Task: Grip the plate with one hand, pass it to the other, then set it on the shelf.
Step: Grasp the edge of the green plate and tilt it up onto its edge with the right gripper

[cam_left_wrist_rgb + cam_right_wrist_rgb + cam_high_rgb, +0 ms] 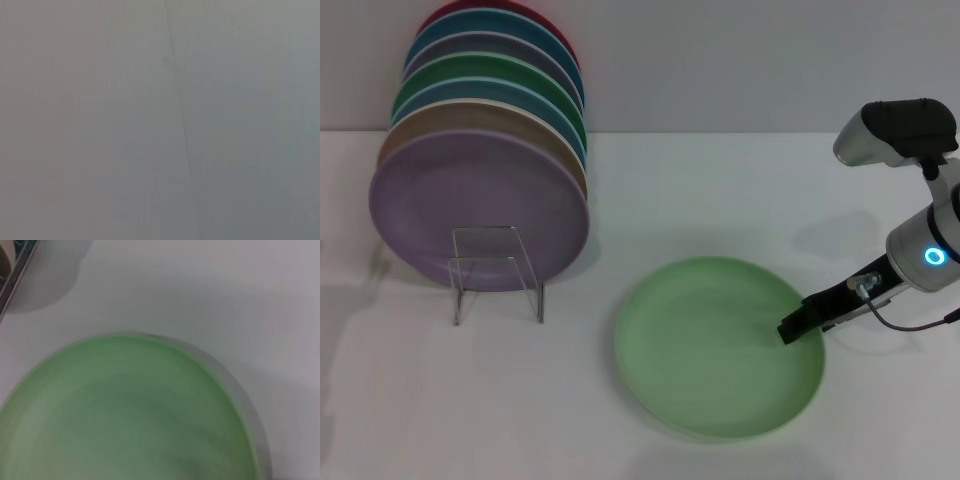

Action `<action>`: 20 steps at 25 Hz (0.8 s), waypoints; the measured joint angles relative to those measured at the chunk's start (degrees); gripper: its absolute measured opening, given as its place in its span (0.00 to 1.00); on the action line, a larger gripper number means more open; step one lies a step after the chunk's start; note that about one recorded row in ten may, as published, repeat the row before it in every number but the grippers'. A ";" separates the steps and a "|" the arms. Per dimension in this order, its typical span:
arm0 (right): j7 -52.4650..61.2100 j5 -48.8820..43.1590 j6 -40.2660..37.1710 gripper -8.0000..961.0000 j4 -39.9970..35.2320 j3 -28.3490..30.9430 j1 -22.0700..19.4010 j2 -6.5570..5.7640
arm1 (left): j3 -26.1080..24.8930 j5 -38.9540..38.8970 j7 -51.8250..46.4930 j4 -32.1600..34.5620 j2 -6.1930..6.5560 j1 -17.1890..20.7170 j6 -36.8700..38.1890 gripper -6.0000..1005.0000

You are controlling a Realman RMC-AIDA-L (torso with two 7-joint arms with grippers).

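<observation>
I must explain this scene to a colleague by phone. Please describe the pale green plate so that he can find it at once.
Start at the clear rack holding upright coloured plates on the left of the white table. To its right, nearer the robot, the pale mint-green plate lies alone and flat, with the right claw at its right rim. It alone is lying down, plain and lighter than the racked green one.

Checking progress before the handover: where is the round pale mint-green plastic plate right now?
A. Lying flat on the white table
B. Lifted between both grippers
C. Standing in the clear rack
A: the pale mint-green plate lies flat on the white table, with the right gripper at its edge.
</observation>
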 joint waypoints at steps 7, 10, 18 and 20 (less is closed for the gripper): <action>0.04 0.02 -0.05 0.48 -0.26 -0.43 0.26 0.01 | 0.00 0.00 0.00 0.00 0.00 -0.23 -0.15 0.76; 0.05 0.07 -0.01 0.40 0.14 -0.53 0.31 0.06 | 0.00 0.00 0.00 0.00 0.00 -0.46 -0.19 0.76; -1.26 0.38 -0.80 0.14 -0.02 -0.51 -0.22 0.21 | 0.00 0.00 0.00 0.00 0.00 -0.81 -0.52 0.75; -2.26 0.60 -0.88 0.10 0.57 -0.48 -0.71 0.38 | 0.00 0.00 0.00 0.00 0.00 -0.81 -0.39 0.75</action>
